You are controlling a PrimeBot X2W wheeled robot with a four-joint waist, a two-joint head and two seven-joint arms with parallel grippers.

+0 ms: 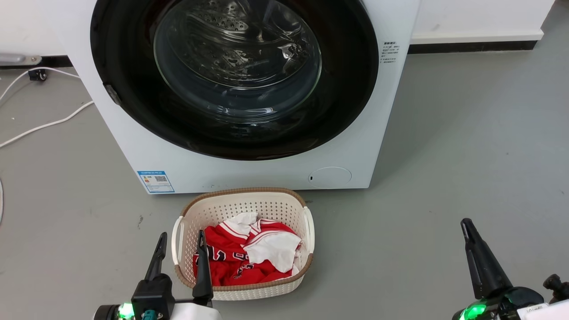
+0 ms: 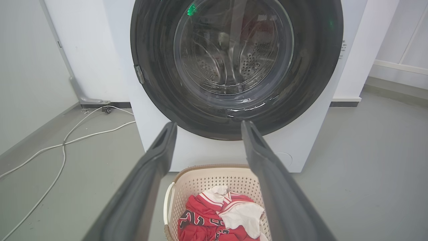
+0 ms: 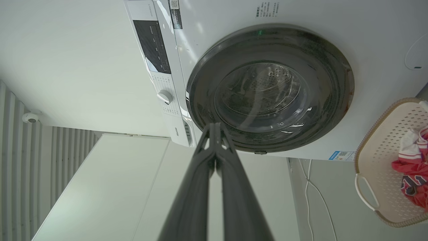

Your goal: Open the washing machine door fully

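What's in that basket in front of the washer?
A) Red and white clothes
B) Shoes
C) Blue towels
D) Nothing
A: the laundry basket on the floor before the washing machine holds crumpled red and white clothes.
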